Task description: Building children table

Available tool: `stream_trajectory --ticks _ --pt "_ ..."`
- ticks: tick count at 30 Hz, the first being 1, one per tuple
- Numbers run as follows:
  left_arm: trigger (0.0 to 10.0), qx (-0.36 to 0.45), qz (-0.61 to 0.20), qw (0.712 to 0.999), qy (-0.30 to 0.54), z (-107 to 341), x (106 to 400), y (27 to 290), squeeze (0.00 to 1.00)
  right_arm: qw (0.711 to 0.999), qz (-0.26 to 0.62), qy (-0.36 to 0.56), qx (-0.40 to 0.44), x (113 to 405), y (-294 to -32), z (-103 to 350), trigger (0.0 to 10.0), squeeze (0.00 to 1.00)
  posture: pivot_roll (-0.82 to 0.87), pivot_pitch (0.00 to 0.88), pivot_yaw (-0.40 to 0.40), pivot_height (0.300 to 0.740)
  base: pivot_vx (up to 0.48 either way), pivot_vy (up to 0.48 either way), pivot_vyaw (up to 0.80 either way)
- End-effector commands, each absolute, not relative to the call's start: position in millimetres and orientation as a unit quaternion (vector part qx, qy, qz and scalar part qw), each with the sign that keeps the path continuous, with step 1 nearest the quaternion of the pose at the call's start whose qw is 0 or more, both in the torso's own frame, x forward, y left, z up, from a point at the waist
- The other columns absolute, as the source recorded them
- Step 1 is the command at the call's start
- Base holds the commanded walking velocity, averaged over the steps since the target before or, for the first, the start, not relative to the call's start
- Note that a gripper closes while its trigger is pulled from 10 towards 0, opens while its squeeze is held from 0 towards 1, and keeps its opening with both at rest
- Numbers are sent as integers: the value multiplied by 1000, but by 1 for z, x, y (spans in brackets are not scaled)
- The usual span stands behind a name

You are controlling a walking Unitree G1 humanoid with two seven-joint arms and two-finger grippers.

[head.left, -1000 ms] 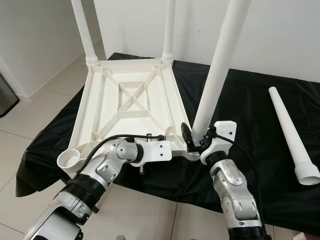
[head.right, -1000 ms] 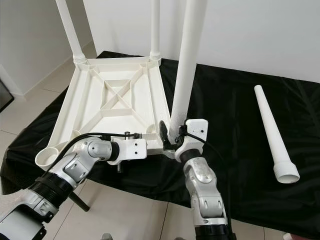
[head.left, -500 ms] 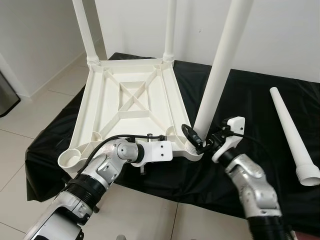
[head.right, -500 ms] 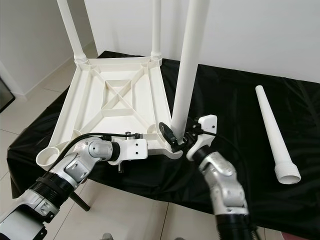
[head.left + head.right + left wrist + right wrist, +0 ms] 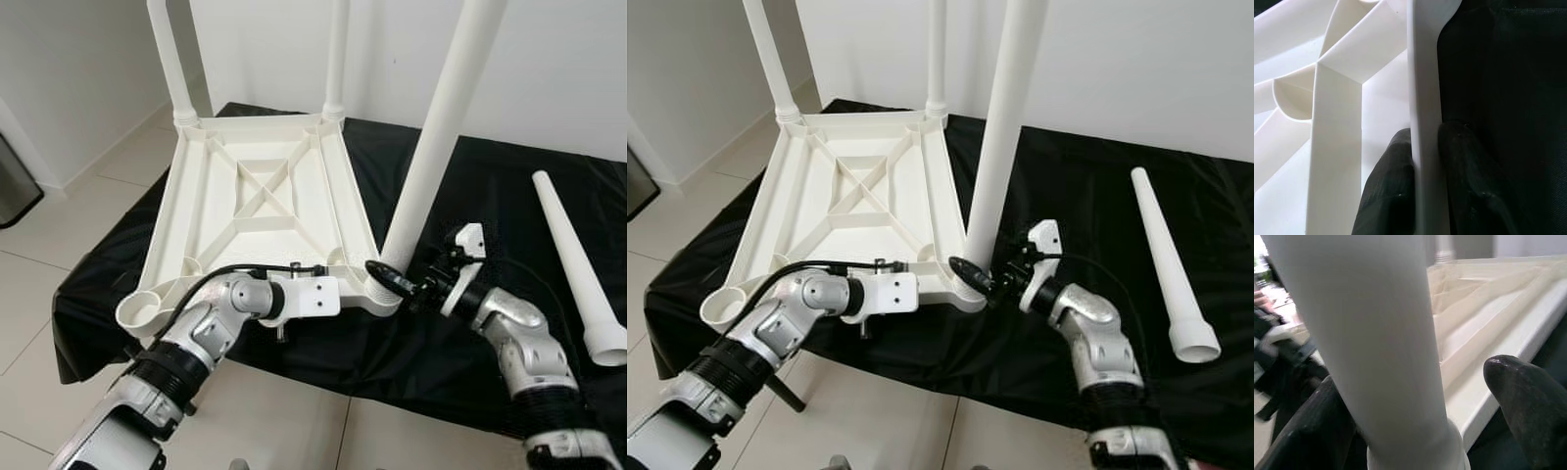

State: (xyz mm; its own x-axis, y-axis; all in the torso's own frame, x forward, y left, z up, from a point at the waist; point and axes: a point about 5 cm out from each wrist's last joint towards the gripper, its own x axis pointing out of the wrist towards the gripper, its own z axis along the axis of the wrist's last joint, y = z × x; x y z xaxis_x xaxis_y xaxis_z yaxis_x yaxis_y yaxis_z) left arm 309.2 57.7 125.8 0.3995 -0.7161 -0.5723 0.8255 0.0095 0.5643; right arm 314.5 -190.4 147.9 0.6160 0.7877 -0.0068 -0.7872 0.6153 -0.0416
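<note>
White plastic children's table [image 5: 257, 211] lies upside down on a bench covered with a black cloth [image 5: 490, 186], its ribbed underside with an X-shaped brace facing up. Two table legs stand upright in the far corner sockets: one at the far left corner [image 5: 170, 59] and one at the far right corner [image 5: 337, 57]. A third leg [image 5: 441, 137] rises from the near right corner socket, leaning slightly to the right as it goes up. The near left corner socket [image 5: 139, 311] is an open round cup with no leg in it.

The left hand [image 5: 1425, 147] reaches in along the near edge of the table, and the left wrist view shows its two black fingers [image 5: 1393, 186] closed on the thin white rim of the table, one on each side and both touching it. The right hand [image 5: 978, 279] sits at the base of the third leg, at the near right corner. In the right wrist view its fingers [image 5: 1528, 401] stand on either side of the leg's base with a visible gap on the one side, so the hand is open around the leg rather than clamped on it.

A fourth, loose leg [image 5: 578, 264] lies flat on the black cloth well to the right, its wide end toward the near edge.
</note>
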Motion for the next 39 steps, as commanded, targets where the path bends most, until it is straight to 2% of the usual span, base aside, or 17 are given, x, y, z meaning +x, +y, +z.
stream_trajectory --ticks 1,13,14,16,17,18,19,20,21,29,39 --pt "10000 457 -530 712 51 129 312 58 0 887 462 2 -26 318 -192 147 10000 0 -31 0 -2 740 0 0 0" --pt "10000 459 -527 713 52 132 314 60 0 864 502 -6 -36 332 -187 152 10000 0 -26 0 5 740 0 0 0" --pt "10000 459 -527 713 52 132 314 60 0 861 507 -6 -34 331 -186 151 9490 0 -27 0 7 740 0 0 0" --pt "10000 459 -527 713 52 132 314 60 0 859 511 -6 -32 332 -186 150 9490 0 -28 0 7 740 0 0 0" --pt "10000 460 -527 713 52 132 314 60 0 857 514 -6 -31 332 -185 150 4980 0 -29 0 7 740 0 0 0" --pt "10000 460 -527 713 52 132 314 60 0 857 514 -6 -31 332 -185 150 4980 0 -29 0 7 740 0 0 0" --pt "10000 460 -527 713 52 132 314 60 0 855 518 -7 -29 332 -185 149 745 0 -30 0 7 740 0 0 0" --pt "10000 460 -527 713 52 132 314 60 0 855 518 -7 -29 332 -185 149 745 0 -30 0 7 740 0 0 0" --pt "10000 460 -527 713 52 132 314 60 0 854 519 -8 -26 332 -185 149 0 0 -30 0 7 740 0 0 0" --pt "10000 458 -527 714 51 132 314 60 0 850 527 -8 -20 328 -184 145 0 0 -30 0 3 740 0 0 0" --pt "10000 456 -527 715 53 131 313 60 0 869 493 -33 -7 324 -184 147 0 0 -33 0 -7 740 0 0 0"
